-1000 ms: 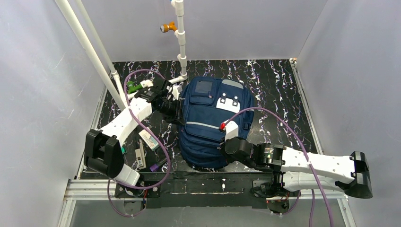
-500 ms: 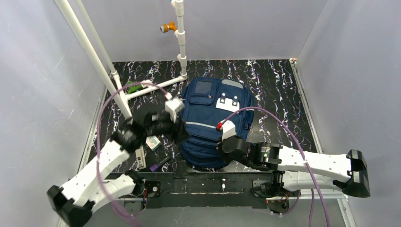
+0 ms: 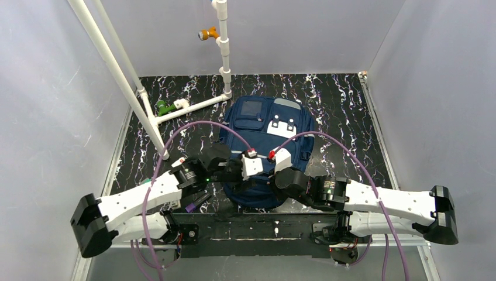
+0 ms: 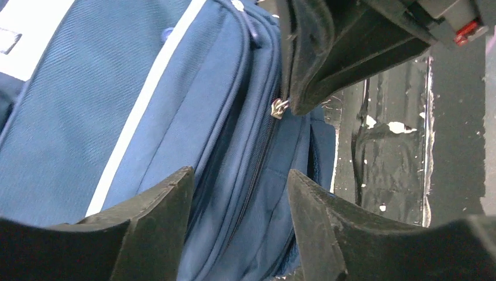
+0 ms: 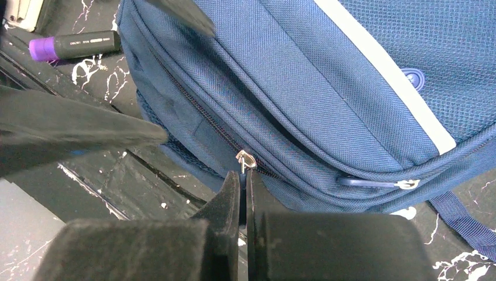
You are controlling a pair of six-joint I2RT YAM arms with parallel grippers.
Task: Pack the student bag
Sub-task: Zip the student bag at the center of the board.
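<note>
**Figure. Opening the zip at the near edge of the bag.**

Lower centre of the right wrist view: the right gripper (image 5: pixel 244 178) has its fingers pressed together on the metal zip pull (image 5: pixel 243 159), which sits at their tips on the dark zip line of the student bag (image 3: pixel 257 146).

Bottom of the left wrist view: the left gripper (image 4: pixel 238 172) stands wide with nothing between its fingers. It hovers over the blue fabric beside the same zip, and the right gripper's fingers show at the upper right of that view.

In the top view both grippers meet at the bag's lower edge, centre frame. The bag lies flat on the black marbled table (image 3: pixel 339 105) with its white patch (image 3: pixel 282 126) towards the top.

The step in hand is judged to be drawing this zip open.
- The left fingers should pin the cloth close beside the track, behind the slider rather than ahead of it. This lets the fabric tension without bunching.
- The right gripper should then pull along the line of the teeth, low and parallel to the seam, following its curve round the corner.
- A second zip with a blue tab (image 5: pixel 374 183) lies just beside it at lower right and should be left alone.

A purple-capped marker (image 5: pixel 73 45) waits at the upper left of the right wrist view. A white pipe frame (image 3: pixel 187 108) stands beyond, in the upper left of the top view.
</note>
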